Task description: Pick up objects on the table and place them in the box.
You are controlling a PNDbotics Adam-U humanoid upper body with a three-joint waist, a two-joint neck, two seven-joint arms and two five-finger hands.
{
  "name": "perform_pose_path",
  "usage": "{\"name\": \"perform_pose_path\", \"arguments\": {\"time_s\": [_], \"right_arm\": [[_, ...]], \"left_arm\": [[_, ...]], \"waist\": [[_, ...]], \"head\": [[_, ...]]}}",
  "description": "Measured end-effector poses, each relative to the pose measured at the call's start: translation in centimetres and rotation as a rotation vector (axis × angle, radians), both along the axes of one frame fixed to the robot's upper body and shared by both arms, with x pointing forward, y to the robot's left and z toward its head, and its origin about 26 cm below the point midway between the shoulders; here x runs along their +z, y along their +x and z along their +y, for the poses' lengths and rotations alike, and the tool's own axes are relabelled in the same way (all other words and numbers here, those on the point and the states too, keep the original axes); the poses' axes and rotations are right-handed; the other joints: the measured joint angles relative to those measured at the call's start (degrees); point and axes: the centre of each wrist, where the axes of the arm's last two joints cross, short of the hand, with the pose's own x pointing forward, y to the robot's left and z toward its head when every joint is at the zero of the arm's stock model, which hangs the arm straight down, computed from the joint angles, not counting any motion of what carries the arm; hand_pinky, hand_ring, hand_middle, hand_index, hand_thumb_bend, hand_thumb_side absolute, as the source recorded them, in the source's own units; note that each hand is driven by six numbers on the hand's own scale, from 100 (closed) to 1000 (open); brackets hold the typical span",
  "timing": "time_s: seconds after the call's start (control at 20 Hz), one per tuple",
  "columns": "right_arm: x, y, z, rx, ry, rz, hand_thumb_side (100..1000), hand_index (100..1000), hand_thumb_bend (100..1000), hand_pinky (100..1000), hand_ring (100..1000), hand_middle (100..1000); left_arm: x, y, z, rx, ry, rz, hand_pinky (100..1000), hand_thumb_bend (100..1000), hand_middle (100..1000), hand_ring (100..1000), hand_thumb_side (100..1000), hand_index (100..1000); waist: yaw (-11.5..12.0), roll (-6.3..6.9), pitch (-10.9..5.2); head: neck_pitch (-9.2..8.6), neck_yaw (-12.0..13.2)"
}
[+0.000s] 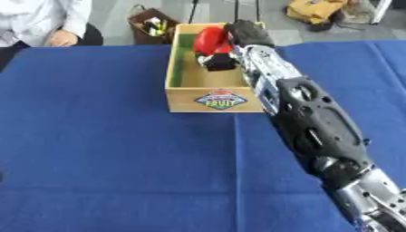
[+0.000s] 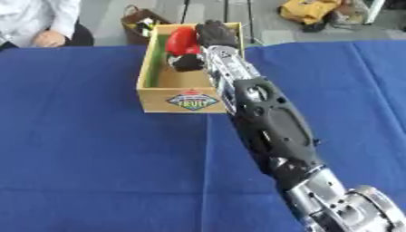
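A wooden box (image 1: 205,97) with a fruit label on its front stands at the far middle of the blue table. My right arm stretches from the lower right across the table to the box. My right hand (image 1: 247,32) is over the box's far right corner, with its fingers curled round a red object (image 1: 209,40). The red object hangs inside the box, above its wooden floor. A dark part of the hand or thing (image 1: 220,62) shows just below it. My left hand is not visible.
The blue cloth (image 1: 103,149) covers the whole table. Beyond its far edge stand a brown bag (image 1: 152,25) and a yellow bag (image 1: 316,9) on the floor. A person sits at the far left corner.
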Motion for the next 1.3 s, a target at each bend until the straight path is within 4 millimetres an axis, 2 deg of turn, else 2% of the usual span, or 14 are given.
{"name": "perform_pose_path", "arguments": {"time_s": [0.25, 0.5, 0.65, 0.7, 0.75, 0.9, 0.95, 1.15, 1.3], "right_arm": [[0.4, -0.1, 0.1, -0.002, 0.008, -0.017, 806, 926, 595, 862, 1000, 830], [0.9, -0.3, 0.2, 0.001, 0.020, -0.045, 794, 910, 565, 868, 1000, 814], [1.6, -0.7, 0.3, 0.019, 0.042, -0.072, 791, 894, 533, 874, 1000, 792], [2.1, -0.9, 0.2, 0.030, 0.053, -0.087, 857, 887, 475, 875, 1000, 779], [2.6, -1.2, 0.1, 0.044, 0.068, -0.104, 798, 884, 496, 877, 1000, 772], [4.0, -2.2, -0.5, 0.089, 0.115, -0.149, 797, 876, 444, 879, 1000, 759], [4.4, -2.5, -0.7, 0.102, 0.129, -0.163, 814, 869, 395, 881, 1000, 746], [6.3, -4.7, -1.4, 0.185, 0.193, -0.236, 819, 857, 295, 874, 1000, 725], [7.6, -6.7, -2.3, 0.248, 0.236, -0.295, 822, 853, 274, 874, 1000, 720]], "left_arm": [[0.0, 0.0, -0.1, -0.003, 0.000, 0.001, 326, 375, 483, 372, 654, 772], [0.0, 0.0, -0.1, -0.007, 0.001, 0.002, 325, 376, 483, 372, 655, 772], [0.0, 0.0, -0.1, -0.007, 0.001, 0.003, 326, 375, 483, 372, 655, 772], [0.0, 0.0, -0.1, -0.007, 0.001, 0.003, 326, 381, 483, 372, 661, 772], [0.0, 0.0, -0.1, -0.007, 0.001, 0.003, 327, 375, 483, 372, 656, 772], [0.0, 0.0, -0.1, -0.007, 0.000, 0.003, 327, 374, 484, 373, 656, 772], [0.0, 0.0, -0.1, -0.008, 0.000, 0.003, 327, 373, 484, 373, 657, 772], [0.0, 0.0, -0.1, -0.007, -0.002, 0.002, 327, 373, 484, 373, 660, 772], [-0.1, 0.0, -0.1, -0.006, -0.004, 0.000, 328, 372, 484, 374, 660, 772]], "waist": [[-0.08, 0.04, 0.00], [-0.15, 0.22, -0.01], [-0.22, 0.23, -0.01], [-0.33, 0.23, -0.02], [-0.42, 0.24, -0.03], [-0.70, 0.36, -0.11], [-0.76, 0.38, -0.13], [-1.10, 0.54, -0.36], [-1.29, 0.58, -0.52]], "head": [[0.00, -0.02], [0.00, -0.02], [0.00, -0.01], [0.00, 0.00], [0.00, 0.06], [0.01, 0.29], [0.01, 0.34], [0.07, 0.82], [0.19, 1.21]]}}
